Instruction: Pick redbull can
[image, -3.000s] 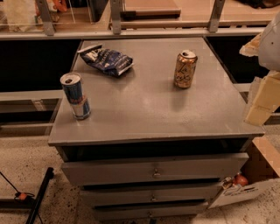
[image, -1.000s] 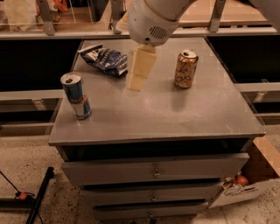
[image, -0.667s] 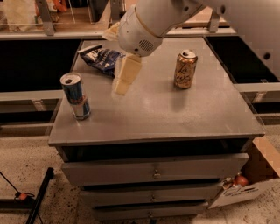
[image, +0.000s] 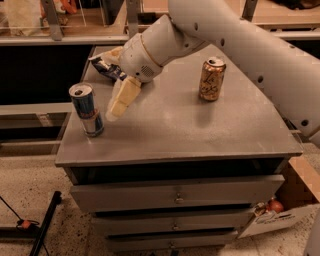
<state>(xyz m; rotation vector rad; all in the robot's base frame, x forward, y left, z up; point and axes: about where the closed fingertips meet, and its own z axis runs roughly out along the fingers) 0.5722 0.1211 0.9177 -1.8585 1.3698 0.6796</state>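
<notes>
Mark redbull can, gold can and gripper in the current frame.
redbull can (image: 88, 114): camera view, middle of its blue-and-silver side.
gold can (image: 211, 81): camera view, middle of its side.
gripper (image: 115, 111): camera view, lower cream end, beside the redbull can.

Grey drawer cabinet (image: 200, 131), top: redbull can (image: 87, 110) upright, left edge; gripper (image: 120, 102) just beside its right; gold can (image: 211, 79) upright, rear right; blue snack bag (image: 106, 68), rear left.
</notes>
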